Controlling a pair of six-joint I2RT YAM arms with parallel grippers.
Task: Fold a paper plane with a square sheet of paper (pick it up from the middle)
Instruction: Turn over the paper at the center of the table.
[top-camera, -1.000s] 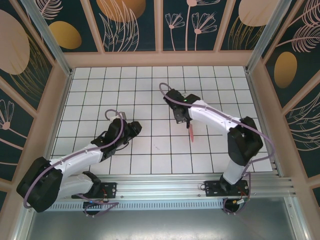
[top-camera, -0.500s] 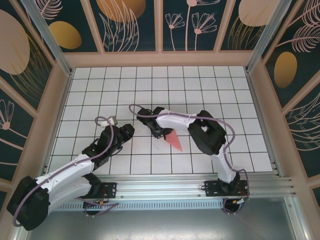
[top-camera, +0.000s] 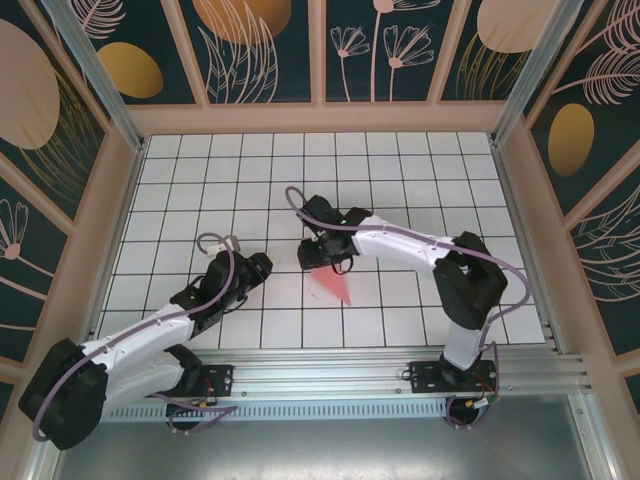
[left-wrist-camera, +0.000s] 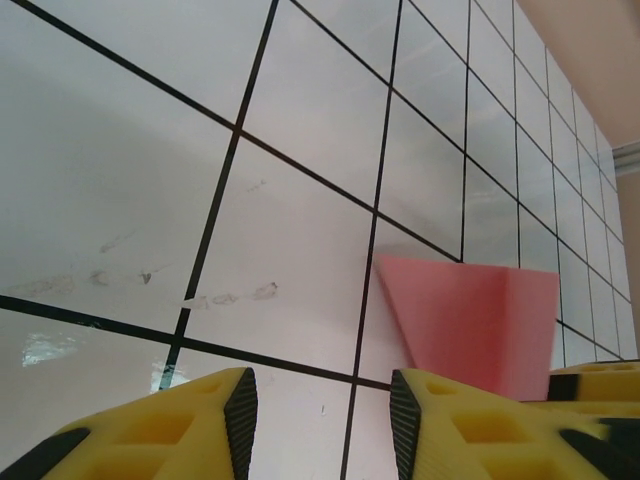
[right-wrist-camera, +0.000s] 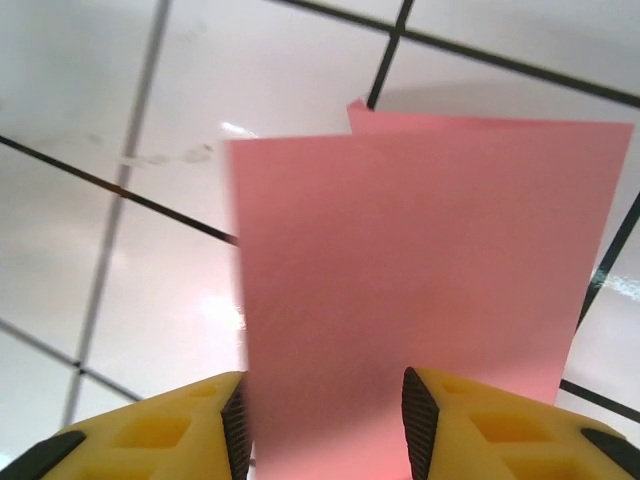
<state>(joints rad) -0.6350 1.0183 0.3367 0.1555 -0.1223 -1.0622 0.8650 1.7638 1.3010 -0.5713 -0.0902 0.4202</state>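
**A:** Start big. The enclosure?

**B:** Dark panel walls (top-camera: 260, 50) printed with leaves and flowers, in a pale frame. Inside is a white table (top-camera: 200, 180) ruled in a black grid. An aluminium rail (top-camera: 330, 385) runs along the near edge.

**A:** Arms?

**B:** The left arm (top-camera: 150, 330) runs from the near-left corner diagonally toward the middle. The right arm (top-camera: 400, 240) rises from the rail at right, elbow bent, with the forearm reaching left across the centre.

**A:** Claws?

**B:** The left gripper (top-camera: 258, 265) is low over the table, left of centre. In its wrist view (left-wrist-camera: 322, 415) the yellow fingers (left-wrist-camera: 215, 420) are parted to a middling gap with bare tile between them, gripping nothing. The right gripper (top-camera: 318, 258) is near the table's centre, pointing down. Its fingers (right-wrist-camera: 470, 420) stand apart too. Pink paper shows through the gap and runs wider than it, passing behind both fingers, so it is not pinched. Cannot tell whether the tips touch the paper.

**A:** And the paper?

**B:** The paper plane (top-camera: 332, 286) lies on the table at the middle, a salmon-pink wedge. Its broad end is under the right gripper and its sharp tip points toward the near right. From the left wrist, the paper plane (left-wrist-camera: 470, 320) is ahead and right of the left fingers, one flap raised along its right side. From the right wrist, the paper plane (right-wrist-camera: 420, 250) has a small corner poking out at its far edge.
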